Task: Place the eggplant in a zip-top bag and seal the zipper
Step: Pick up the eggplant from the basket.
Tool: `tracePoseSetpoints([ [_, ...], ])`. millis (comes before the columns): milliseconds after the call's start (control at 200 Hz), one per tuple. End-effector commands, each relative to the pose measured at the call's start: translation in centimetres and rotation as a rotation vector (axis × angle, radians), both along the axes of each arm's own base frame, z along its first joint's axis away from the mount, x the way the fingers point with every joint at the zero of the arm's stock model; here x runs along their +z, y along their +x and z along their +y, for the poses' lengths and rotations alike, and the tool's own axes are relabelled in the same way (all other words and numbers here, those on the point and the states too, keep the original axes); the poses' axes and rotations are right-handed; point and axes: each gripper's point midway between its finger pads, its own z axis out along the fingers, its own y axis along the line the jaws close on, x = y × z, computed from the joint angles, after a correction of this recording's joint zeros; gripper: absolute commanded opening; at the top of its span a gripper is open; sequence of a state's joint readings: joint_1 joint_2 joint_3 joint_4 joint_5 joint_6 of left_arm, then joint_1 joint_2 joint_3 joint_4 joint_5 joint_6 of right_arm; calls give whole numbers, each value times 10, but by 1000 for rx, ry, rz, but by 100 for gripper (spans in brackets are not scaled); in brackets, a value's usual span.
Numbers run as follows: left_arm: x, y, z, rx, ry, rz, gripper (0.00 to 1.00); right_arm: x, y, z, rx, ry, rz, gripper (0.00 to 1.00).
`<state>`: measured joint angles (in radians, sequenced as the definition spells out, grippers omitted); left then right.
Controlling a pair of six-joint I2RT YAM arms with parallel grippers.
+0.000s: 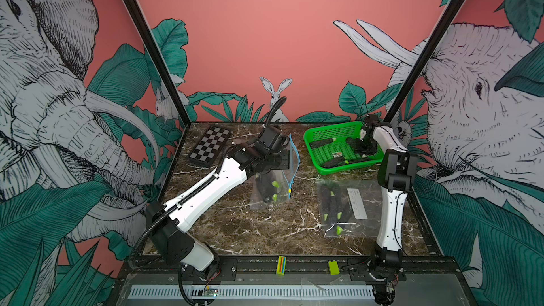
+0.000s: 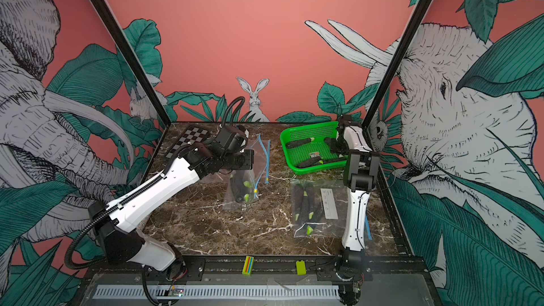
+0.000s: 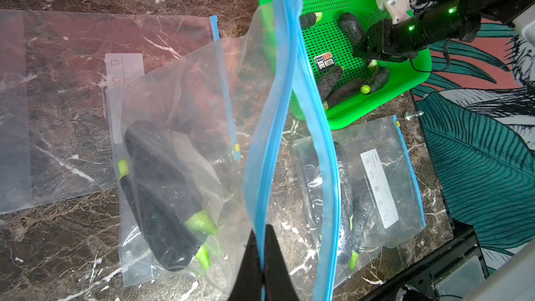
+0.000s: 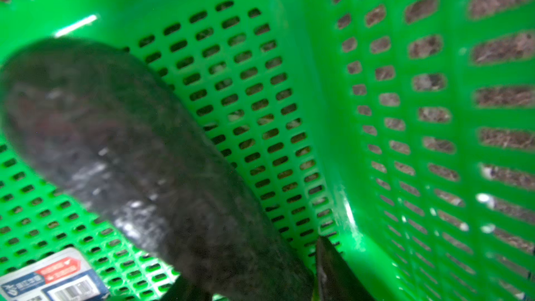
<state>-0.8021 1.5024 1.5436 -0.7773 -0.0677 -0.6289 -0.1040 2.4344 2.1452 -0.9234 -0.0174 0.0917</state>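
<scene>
A clear zip-top bag [image 1: 270,183] [image 2: 241,186] [image 3: 188,97] lies mid-table with dark eggplants [image 3: 165,198] inside. My left gripper [image 3: 262,256] [image 1: 287,158] is shut on the bag's blue zipper edge [image 3: 278,111] and holds the mouth up and apart. My right gripper [image 4: 254,282] [image 1: 363,150] [image 3: 364,50] reaches down into the green basket [image 1: 332,129] [image 2: 306,129] [image 4: 318,82] at the back right. Its fingers are closing on both sides of a dark eggplant [image 4: 130,154] [image 3: 351,28] that lies on the basket floor.
More eggplants [image 1: 335,162] [image 3: 344,91] lie in the basket beside a small label card [image 3: 325,60]. A second bag with eggplants [image 1: 338,210] [image 3: 362,192] lies front right. An empty flat bag [image 3: 72,97] lies under the held one. A chessboard [image 1: 209,145] sits back left.
</scene>
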Motion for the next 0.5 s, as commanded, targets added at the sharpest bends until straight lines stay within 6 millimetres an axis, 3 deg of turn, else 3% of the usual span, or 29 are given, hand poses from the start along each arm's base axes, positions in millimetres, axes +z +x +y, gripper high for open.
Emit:
tracePoseSetpoints([
  [0, 3, 1, 0, 6, -12, -9, 0, -7, -2, 11, 34, 7, 9, 40],
  [205, 3, 1, 1, 8, -12, -10, 0, 20, 2, 25, 80, -6, -63, 21],
  [495, 4, 0, 0, 3, -22, -11, 0, 102, -13, 44, 104, 7, -224, 11],
])
